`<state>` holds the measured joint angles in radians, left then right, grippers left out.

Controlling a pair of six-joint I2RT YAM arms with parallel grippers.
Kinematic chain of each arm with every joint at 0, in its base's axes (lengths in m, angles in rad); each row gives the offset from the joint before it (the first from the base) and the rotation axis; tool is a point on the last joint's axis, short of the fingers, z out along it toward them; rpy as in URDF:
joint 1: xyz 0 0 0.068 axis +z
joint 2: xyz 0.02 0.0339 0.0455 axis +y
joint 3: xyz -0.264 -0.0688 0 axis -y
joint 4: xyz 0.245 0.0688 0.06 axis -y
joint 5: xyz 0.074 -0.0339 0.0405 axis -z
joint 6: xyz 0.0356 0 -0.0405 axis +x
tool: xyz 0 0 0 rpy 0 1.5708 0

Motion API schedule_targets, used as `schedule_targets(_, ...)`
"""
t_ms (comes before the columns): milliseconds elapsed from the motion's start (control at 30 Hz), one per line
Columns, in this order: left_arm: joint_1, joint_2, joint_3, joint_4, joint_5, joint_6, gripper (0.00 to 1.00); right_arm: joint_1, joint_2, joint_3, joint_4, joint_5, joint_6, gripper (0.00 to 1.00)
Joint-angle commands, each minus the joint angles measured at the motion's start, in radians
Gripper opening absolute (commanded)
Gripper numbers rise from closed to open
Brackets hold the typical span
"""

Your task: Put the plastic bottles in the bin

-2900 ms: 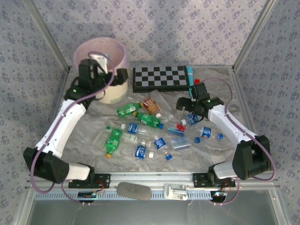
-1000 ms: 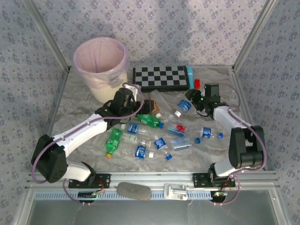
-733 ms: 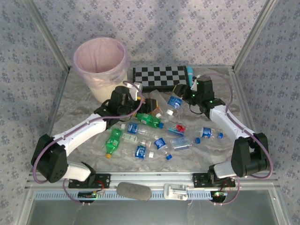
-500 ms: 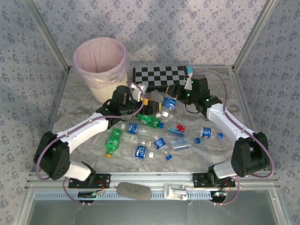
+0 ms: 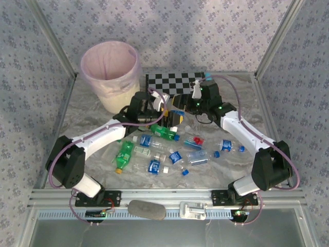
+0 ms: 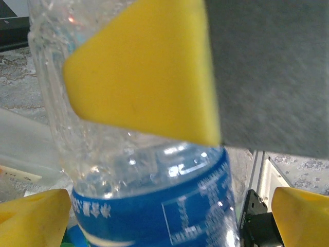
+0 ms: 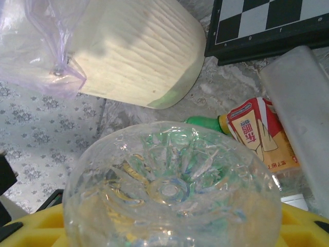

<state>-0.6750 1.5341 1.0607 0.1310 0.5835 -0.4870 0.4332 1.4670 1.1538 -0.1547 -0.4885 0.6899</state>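
- From above: right claw [image 5: 178,104] clamped on a clear bottle [image 5: 176,116], over the worktop [image 5: 82,121] just in front of the chessboard [image 5: 169,82]; long axis hard to judge here. Left claw [image 5: 164,111] spread wide, right beside that bottle. Bin [image 5: 117,100] at far left, apart from both claws. Loose bottles [image 5: 153,165] on their sides nearer the arm bases, pointing every which way.
- Left wrist: blue label with white print, too blurred to read. Bottle upright in the picture, clear part above the label, between wide-apart yellow fingertips [image 6: 31,216]; contact unclear.
- Right wrist: clear ribbed base end-on, long axis running straight away from the camera, pinched at both sides. Beyond: bin wall, a green bottle [image 7: 201,122], an orange-labelled bottle [image 7: 259,134] with lettering, unreadable.
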Motion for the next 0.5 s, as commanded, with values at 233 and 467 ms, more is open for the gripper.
schedule_targets(233,-0.004,0.038,0.036,0.010,0.021,-0.009,0.96,0.014,-0.004,0.030,-0.024,-0.023,-0.018,0.50)
schedule_targets(467,-0.004,0.036,0.023,0.028,0.012,-0.025,0.64,0.017,-0.005,0.030,-0.029,-0.016,-0.021,0.51)
